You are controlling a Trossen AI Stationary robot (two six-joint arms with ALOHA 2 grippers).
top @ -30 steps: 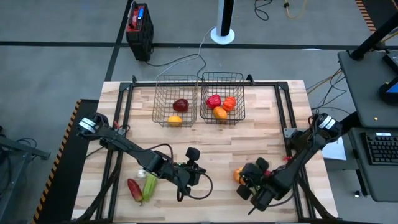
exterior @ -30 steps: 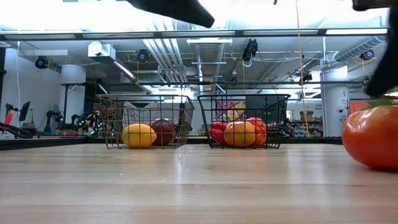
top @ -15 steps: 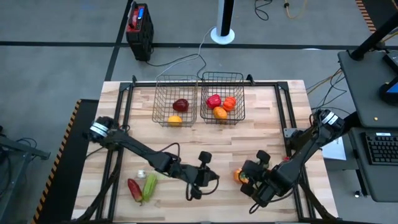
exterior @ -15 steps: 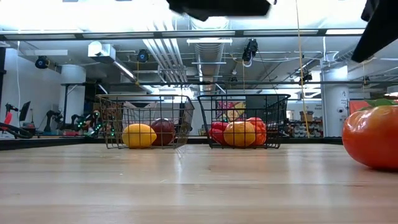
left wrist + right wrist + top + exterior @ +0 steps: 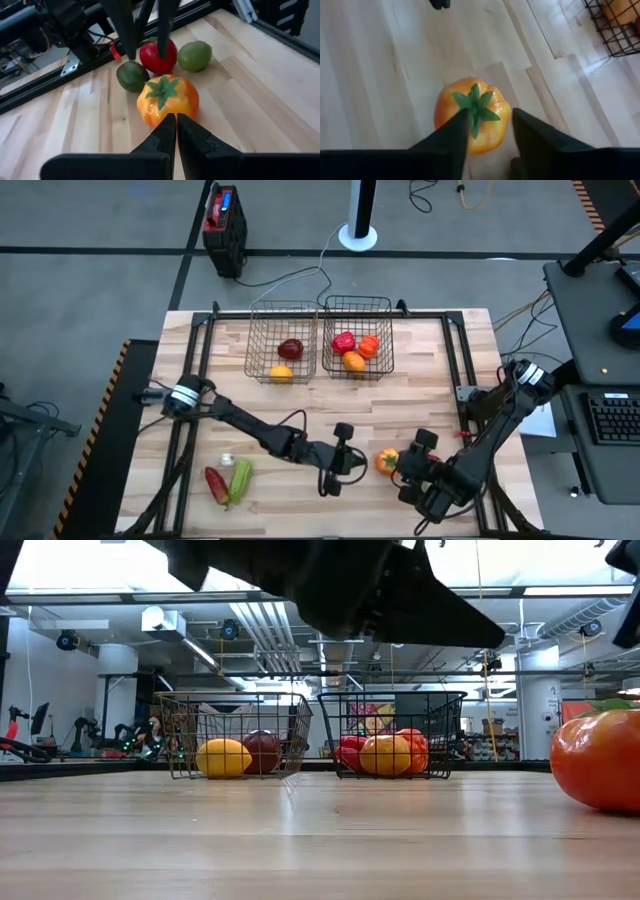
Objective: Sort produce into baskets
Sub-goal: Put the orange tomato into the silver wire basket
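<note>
Tomato (image 5: pixel 472 120) sits on the table (image 5: pixel 420 385), under my right gripper (image 5: pixel 487 131), jaws only partly open above it, gripping nothing; I should descend centred, then close. Left gripper (image 5: pixel 176 131) shut, empty, nearby.

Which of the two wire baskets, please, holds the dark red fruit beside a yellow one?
The left basket: it holds a dark red fruit and a yellow one; the right basket holds three.
</note>
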